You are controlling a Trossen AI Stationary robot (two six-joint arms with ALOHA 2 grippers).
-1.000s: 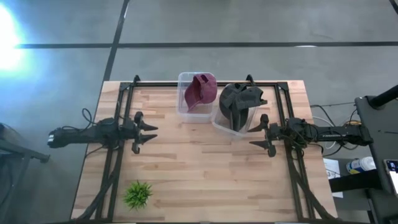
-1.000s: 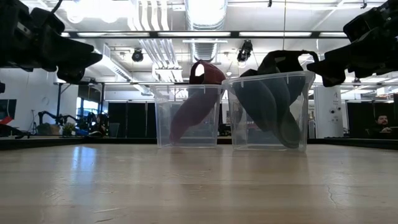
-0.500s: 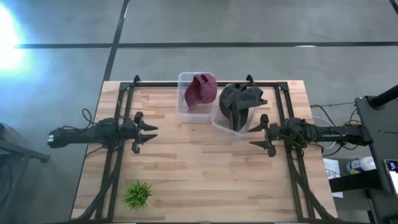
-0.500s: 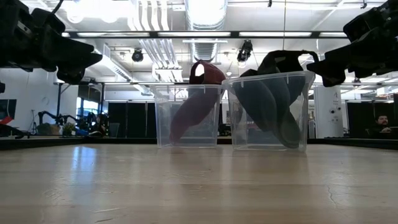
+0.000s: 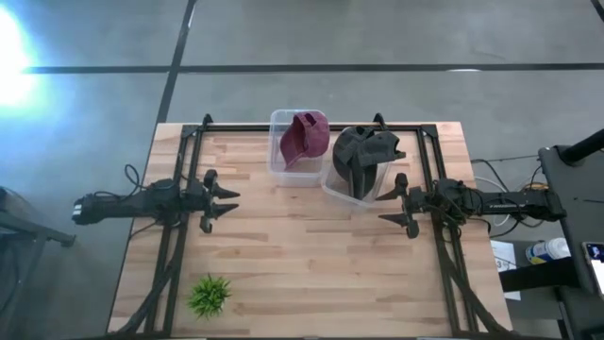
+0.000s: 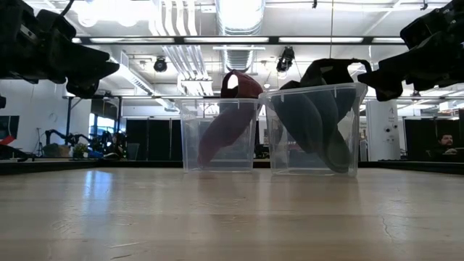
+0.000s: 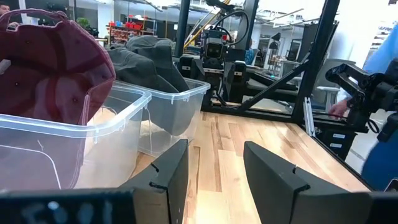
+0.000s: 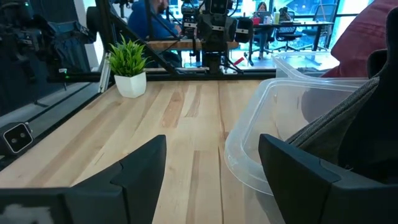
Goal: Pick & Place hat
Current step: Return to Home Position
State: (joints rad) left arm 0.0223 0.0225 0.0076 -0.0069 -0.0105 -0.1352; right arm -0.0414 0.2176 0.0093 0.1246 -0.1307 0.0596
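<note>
1. two clear bins stand side by side at the far middle of the worktop [image 5: 302, 264]: the left bin [image 5: 275, 142] and the right bin [image 5: 332, 189], just beside each other.
2. one red cap [image 5: 304, 139] sits in the left bin, poking above its rim.
3. black caps [image 5: 363, 151] fill the right bin in one dark heap; how many i cannot tell.
4. one plant [image 5: 209, 295] stands at the near left.
5. two grippers: the left gripper [image 5: 226, 206] hangs over the left side and the right gripper [image 5: 389, 207] over the right, both pointing inward, jaws part open and holding nothing.
</note>
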